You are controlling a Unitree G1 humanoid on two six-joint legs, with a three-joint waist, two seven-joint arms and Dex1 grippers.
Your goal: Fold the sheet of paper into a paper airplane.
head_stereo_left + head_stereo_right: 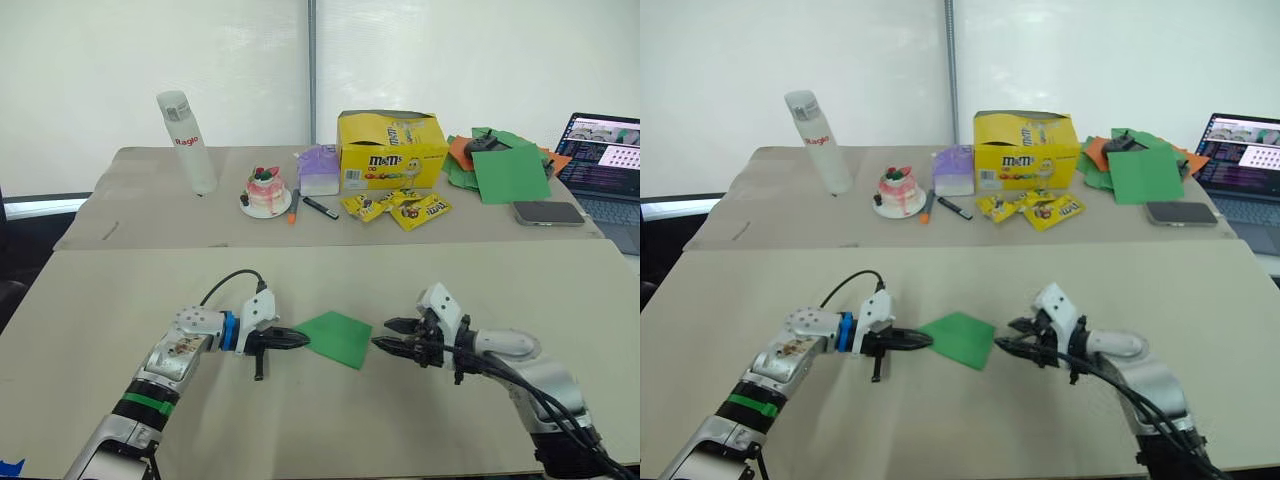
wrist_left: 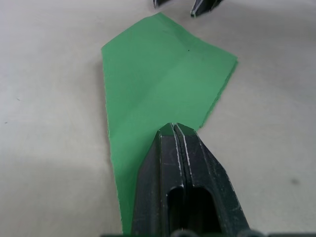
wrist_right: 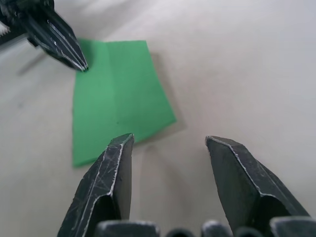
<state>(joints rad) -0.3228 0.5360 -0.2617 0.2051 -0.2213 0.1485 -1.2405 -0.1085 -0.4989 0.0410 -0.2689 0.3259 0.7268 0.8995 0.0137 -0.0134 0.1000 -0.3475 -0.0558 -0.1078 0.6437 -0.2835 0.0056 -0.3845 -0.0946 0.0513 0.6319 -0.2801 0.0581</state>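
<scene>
The left pincer (image 1: 300, 340) has its two black fingers pressed together, their tips resting over the near-left edge of the sheet of paper (image 1: 337, 338); the left wrist view shows the closed tips lying on top of the green surface, though whether any paper is pinched between them cannot be told. The right pincer (image 1: 385, 334) stands partly open, its fingers (image 3: 111, 168) apart and holding nothing, with the tips just beside the sheet's right corner but not touching it. The sheet lies flat on the near bench (image 1: 330, 430) between the two pincers, a bright green four-sided shape with one crease running along its length, visible in both wrist views. Farther back, on the second bench (image 1: 140, 215), a white bottle (image 1: 187, 140) stands upright at the left, and near the middle a small cake on a plate (image 1: 266, 192) sits beside an orange pen (image 1: 294, 205) and a black marker (image 1: 320, 208). A small purple box (image 1: 319, 170) stands just left of the open yellow candy box (image 1: 392, 150), with several yellow candy packets (image 1: 400, 207) scattered in front of it. To the right lies a heap of green and orange sheets (image 1: 500, 165), then a phone (image 1: 548, 212) lying flat and an open laptop (image 1: 605, 165) at the edge.
</scene>
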